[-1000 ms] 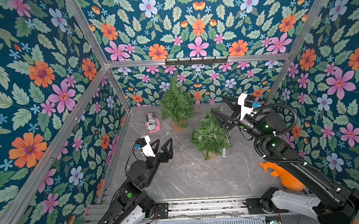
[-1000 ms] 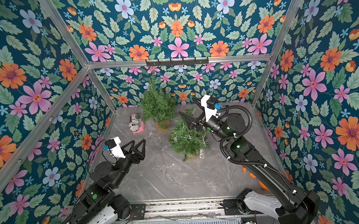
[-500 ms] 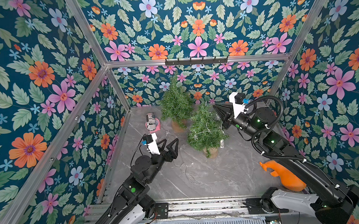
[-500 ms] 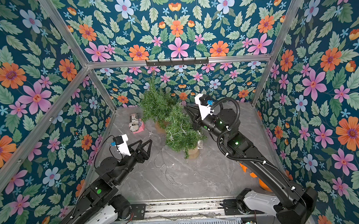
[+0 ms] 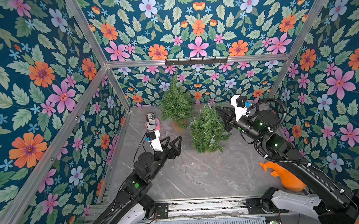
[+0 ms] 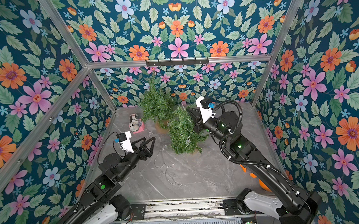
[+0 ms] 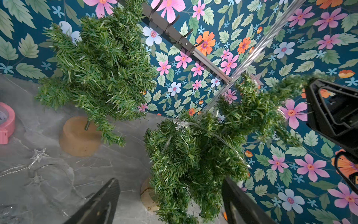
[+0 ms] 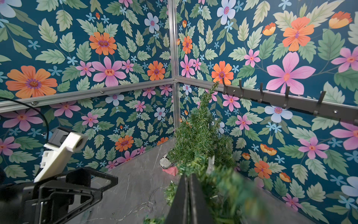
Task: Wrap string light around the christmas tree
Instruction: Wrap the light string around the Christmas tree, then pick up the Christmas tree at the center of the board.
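Looking down in both top views: the left gripper hangs over the grey table with its jaws spread wide and nothing between them, a gap away from the christmas tree. The right gripper is pinched shut on the very top of that tree, which leans its tip toward that arm. The string light mostly lies in loose loops on the table in front of the tree, between the two arms, and part of it runs round the tree from the lower branches up to near the top. A second tree stands by the back wall, a printed can rests on something pink just beside it, and an orange spray bottle sits under the right arm.

Left wrist cam: the left gripper is wide open, with the leaning tree showing in the space beyond its two fingers. One star of the string light is caught in the branches with wire trailing across. More stars lie flat on the table near the second tree's wooden base. The tree's top bends over to the right gripper's tip.

Right wrist cam: the right gripper has its fingers pressed together, with blurry green needles right at the tips. Thin wire curls on the table below.
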You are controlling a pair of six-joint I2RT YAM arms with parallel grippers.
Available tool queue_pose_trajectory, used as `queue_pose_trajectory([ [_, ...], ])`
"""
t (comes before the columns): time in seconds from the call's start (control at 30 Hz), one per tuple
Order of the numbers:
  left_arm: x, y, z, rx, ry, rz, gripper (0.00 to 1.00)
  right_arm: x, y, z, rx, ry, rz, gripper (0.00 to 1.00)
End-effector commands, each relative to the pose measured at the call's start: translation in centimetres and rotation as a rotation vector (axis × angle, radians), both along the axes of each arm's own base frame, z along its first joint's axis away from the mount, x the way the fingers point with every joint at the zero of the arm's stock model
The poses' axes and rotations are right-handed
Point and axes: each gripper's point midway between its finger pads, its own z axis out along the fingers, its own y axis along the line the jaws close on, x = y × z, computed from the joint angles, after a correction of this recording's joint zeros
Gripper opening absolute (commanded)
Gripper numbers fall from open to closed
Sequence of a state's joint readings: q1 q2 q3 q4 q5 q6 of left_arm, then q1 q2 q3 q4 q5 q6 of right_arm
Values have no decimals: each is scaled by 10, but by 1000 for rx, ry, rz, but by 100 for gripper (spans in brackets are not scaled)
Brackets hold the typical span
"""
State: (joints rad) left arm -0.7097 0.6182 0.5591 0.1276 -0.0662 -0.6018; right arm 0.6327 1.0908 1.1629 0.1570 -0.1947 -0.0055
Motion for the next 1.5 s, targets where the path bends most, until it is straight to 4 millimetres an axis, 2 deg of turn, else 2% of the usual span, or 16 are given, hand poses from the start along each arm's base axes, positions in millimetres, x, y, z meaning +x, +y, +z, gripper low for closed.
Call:
queue_pose_trajectory([
  [0.0,1,-9,13,-40,-30,-36,85,0,-4,17,39,-46,-19,9],
  [0.07,4,-13,13,-36,-24,-42,85,3,-4,15,39,-38,-31,26],
  [0.23,6,-14,13,-30,-26,-37,85,14,-5,5,36,-7,-70,34],
  [0.37,8,-13,12,-24,-26,-29,85,14,-5,0,37,4,-67,38],
  [0.47,8,-12,10,-13,-25,-23,85,4,-4,4,46,17,-28,39],
  [0.57,8,-9,7,-4,-24,-10,85,-10,-7,16,80,15,15,42],
  [0.7,8,-6,6,5,-27,5,85,-35,-20,32,127,-15,45,50],
  [0.77,7,-4,6,12,-29,8,85,-44,-31,32,139,-24,23,53],
  [0.87,7,0,6,15,-33,26,85,-45,-49,17,136,-14,-57,61],
  [0.97,7,2,6,12,-36,36,85,-36,-60,-5,119,24,-144,68],
  [1.07,7,0,7,10,-34,27,85,-27,-57,-17,115,46,-163,78],
  [1.13,6,-1,8,7,-34,19,85,-18,-51,-16,118,44,-162,85],
  [1.2,6,-1,9,-1,-32,19,85,-7,-43,-15,120,56,-165,87],
  [1.3,6,0,9,-6,-29,22,85,17,-40,-12,155,99,-226,88],
  [1.47,5,2,9,-3,-27,27,85,43,-30,-4,186,142,-262,89],
])
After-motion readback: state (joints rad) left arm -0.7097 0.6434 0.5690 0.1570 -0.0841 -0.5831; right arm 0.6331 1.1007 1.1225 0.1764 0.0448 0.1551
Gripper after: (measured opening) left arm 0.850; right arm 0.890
